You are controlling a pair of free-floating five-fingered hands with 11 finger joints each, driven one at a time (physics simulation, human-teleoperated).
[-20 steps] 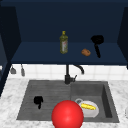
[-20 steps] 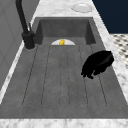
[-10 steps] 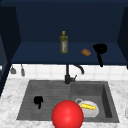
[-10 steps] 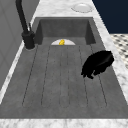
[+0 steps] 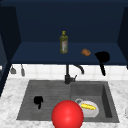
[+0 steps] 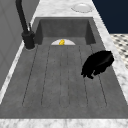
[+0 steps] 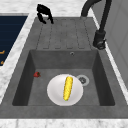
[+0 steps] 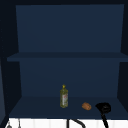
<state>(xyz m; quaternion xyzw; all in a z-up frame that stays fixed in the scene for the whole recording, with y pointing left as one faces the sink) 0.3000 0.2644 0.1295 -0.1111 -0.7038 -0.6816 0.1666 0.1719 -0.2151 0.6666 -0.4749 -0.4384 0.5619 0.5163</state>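
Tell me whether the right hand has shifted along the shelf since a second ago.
Yes: the right hand has drifted slightly right, away from the brown item beside the bottle.

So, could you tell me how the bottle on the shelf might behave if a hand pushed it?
The bottle stands upright, tall and narrow, so a high push would probably tip it. Its round body would likely roll afterwards. The right hand is beside the brown lump, apart from the bottle.

Olive oil bottle (image 5: 63, 42) on the shelf (image 5: 37, 53); corn cob (image 7: 67, 88) on white plate (image 7: 53, 92) in basin.
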